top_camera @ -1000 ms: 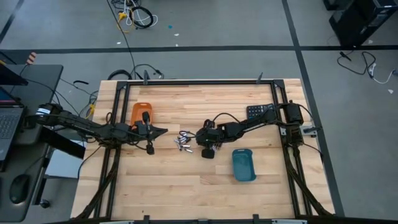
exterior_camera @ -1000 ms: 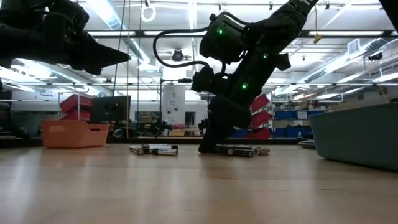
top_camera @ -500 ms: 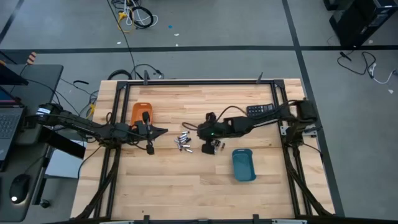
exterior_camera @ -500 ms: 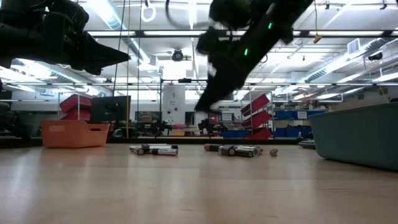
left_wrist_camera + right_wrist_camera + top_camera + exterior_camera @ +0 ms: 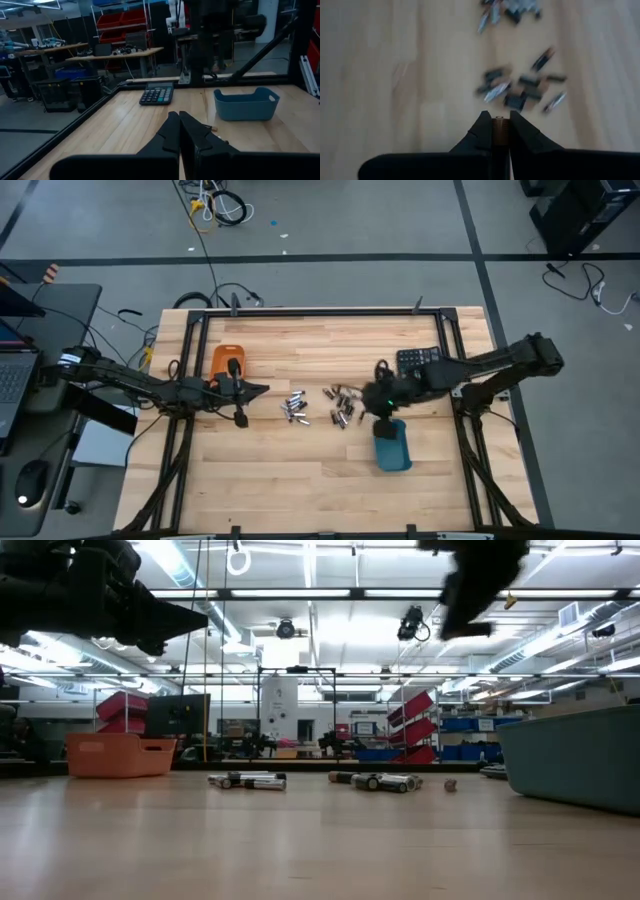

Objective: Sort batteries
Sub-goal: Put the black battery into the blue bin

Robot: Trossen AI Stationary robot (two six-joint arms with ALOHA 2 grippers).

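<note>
Pale wood table (image 5: 300,470), grey floor around, workshop shelves beyond. Batteries (image 5: 318,407) scattered mid-table between orange tray (image 5: 226,361) and blue tray (image 5: 391,445). Right gripper (image 5: 498,119) above blue tray, clamping one battery (image 5: 498,131). Left gripper (image 5: 178,117) clenched, empty, beside orange tray.

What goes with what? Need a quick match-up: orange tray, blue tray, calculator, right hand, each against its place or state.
1 orange tray
2 blue tray
3 calculator
4 right hand

a shut on a battery
b table's left half, by the left hand
c table's right half, right beside the right hand
d far right of the table, black

Pairs: 1-b, 2-c, 3-d, 4-a
</note>
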